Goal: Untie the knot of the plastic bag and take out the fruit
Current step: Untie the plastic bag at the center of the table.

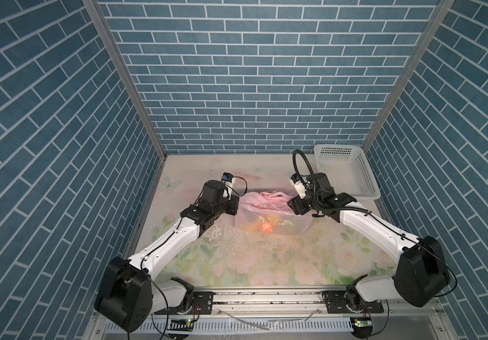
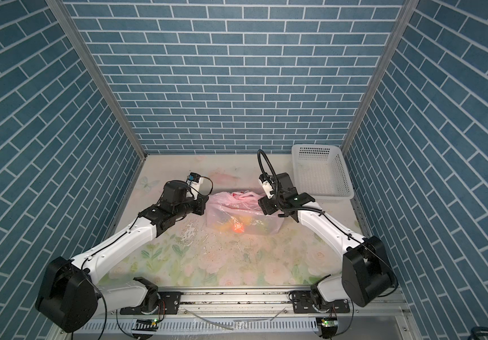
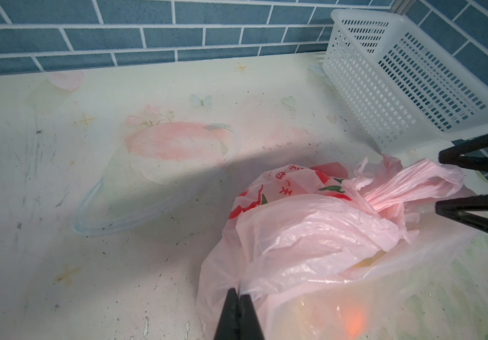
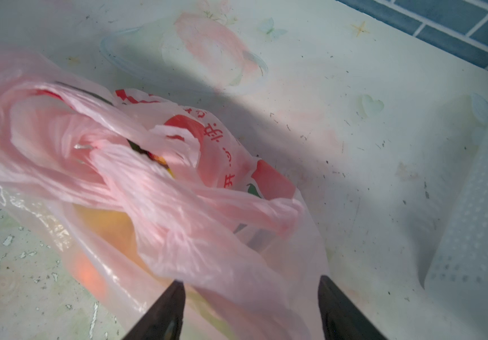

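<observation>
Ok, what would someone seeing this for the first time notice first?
The pale pink plastic bag mid-table, with fruit glowing orange through its film. The left end effector is pinched shut on its edge, and the right end effector is open around a handle loop. A white basket sits in the far right corner.

The pale pink, translucent plastic bag [image 1: 266, 207] is slumping mid-table, a little toward the far edge, red prints showing. Its knot [image 3: 363, 195] is sitting bunched on top, handles trailing. Fruit [image 1: 266, 227] is glowing orange and yellow through the film.
</observation>
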You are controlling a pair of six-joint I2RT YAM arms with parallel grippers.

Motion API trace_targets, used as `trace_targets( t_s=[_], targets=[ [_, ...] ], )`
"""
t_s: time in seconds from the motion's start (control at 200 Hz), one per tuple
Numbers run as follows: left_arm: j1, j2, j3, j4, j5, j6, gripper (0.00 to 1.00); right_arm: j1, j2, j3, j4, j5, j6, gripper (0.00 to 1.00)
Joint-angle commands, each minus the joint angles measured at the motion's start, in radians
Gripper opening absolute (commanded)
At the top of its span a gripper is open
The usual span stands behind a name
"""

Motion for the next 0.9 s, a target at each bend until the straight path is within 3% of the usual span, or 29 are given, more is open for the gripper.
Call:
trace_targets(
  t_s=[0.0, 0.08, 0.195, 0.575, 0.845, 0.895],
  targets=[
    [-0.005, -0.010, 0.018, -0.019, 0.001, 0.012, 0.00, 0.006, 0.033, 0.078, 0.049, -0.061, -0.045, 0.62],
    [-0.005, -0.011, 0.013, -0.022, -0.006, 0.011, 0.00, 0.006, 0.040, 0.085, 0.062, -0.079, -0.042, 0.48],
    [-0.006, -0.015, 0.001, -0.025, -0.022, 0.013, 0.00, 0.005, 0.033, 0.081, 0.053, -0.078, -0.035, 0.00],
    [0.041, 0.002, -0.056, -0.037, -0.079, -0.025, 0.00, -0.116, -0.141, -0.053, 0.014, -0.037, 0.123, 0.00],
    [0.053, 0.008, -0.041, -0.043, -0.074, -0.033, 0.00, -0.151, -0.145, -0.071, -0.038, -0.042, 0.184, 0.00],
    [0.050, 0.004, -0.030, -0.049, -0.054, -0.027, 0.16, -0.151, -0.144, -0.071, -0.033, -0.060, 0.193, 0.00]
  ],
)
